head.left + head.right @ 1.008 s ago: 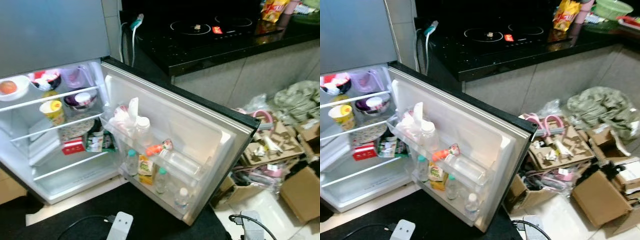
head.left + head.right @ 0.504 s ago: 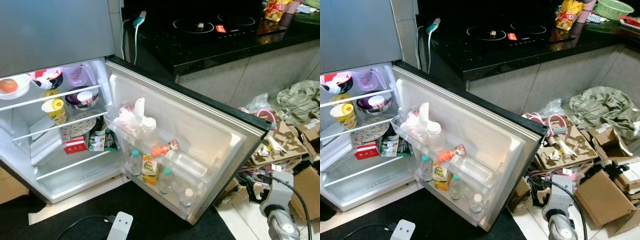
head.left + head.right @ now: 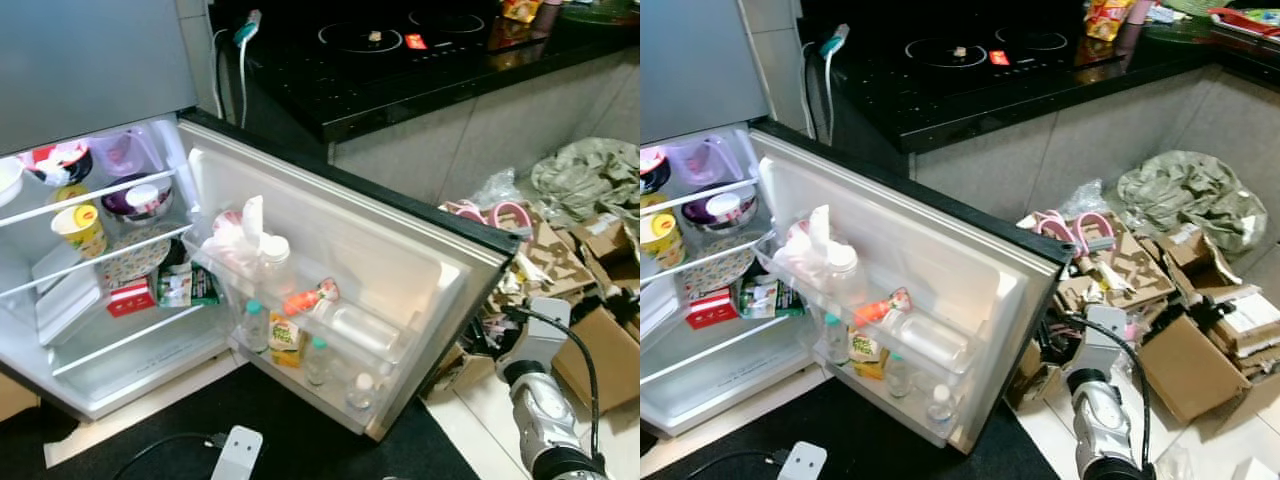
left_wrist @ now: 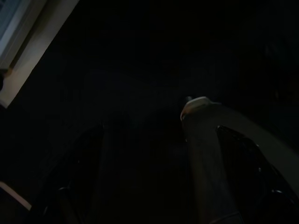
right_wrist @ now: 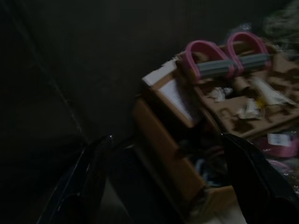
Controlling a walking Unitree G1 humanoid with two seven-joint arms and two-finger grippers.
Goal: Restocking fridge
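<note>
A black counter with a hob sits at twelve o'clock; cardboard boxes, pink handles and a green cloth litter the floor at three o'clock
</note>
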